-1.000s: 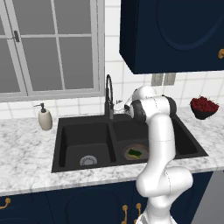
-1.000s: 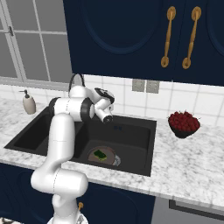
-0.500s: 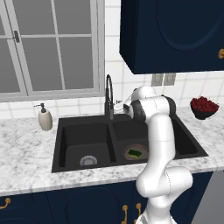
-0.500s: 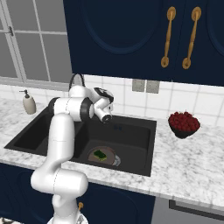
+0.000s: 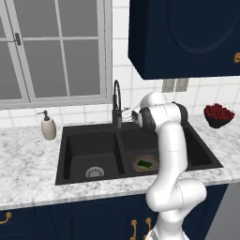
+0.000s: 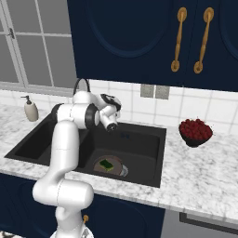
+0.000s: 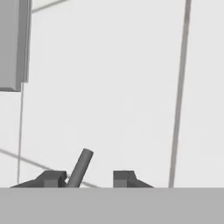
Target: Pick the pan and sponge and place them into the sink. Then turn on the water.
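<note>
Black basin of the sink (image 5: 84, 145) on the right already has the pan (image 6: 108, 166) lying in it with the sponge (image 6: 107, 163) on top, so only the water is left. The end effector (image 7: 89, 177) is up by the faucet (image 5: 116, 104), fingers apart around nothing, the lever (image 7: 80, 168) just beside one finger. I'd worry it slides past the thin lever without moving it. No writing or labels anywhere.
</note>
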Available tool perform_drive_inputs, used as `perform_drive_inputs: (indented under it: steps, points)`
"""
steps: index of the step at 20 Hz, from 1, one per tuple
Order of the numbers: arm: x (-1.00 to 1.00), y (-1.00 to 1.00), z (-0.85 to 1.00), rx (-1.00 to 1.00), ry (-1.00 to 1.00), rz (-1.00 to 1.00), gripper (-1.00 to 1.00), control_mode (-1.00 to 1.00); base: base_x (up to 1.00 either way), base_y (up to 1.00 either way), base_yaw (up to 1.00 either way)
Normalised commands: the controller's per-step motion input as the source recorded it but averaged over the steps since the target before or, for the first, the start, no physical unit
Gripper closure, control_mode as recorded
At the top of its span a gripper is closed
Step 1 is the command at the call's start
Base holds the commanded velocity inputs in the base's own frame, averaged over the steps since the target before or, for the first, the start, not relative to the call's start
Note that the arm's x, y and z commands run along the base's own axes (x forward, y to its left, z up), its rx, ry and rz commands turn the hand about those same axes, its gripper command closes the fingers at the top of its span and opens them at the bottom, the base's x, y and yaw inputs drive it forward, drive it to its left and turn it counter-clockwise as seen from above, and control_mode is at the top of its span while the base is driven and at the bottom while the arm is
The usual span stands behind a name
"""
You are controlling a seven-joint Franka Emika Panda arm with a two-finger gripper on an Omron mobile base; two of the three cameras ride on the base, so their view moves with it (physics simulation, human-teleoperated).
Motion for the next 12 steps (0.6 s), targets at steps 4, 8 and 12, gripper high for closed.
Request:
perform_drive_inputs:
  steps: [4, 8, 12]
  points:
    - [0.04, -0.63, -0.12, -0.09, -0.07, -0.04, 1.00, -1.00, 0.00, 0.00, 0.00]
    - [0.00, -0.96, -0.34, -0.10, 0.00, -0.06, 1.00, -1.00, 0.00, 0.00, 0.00]
    - [0.01, -1.00, -0.34, -0.09, 0.02, -0.07, 1.00, -1.00, 0.00, 0.00, 0.00]
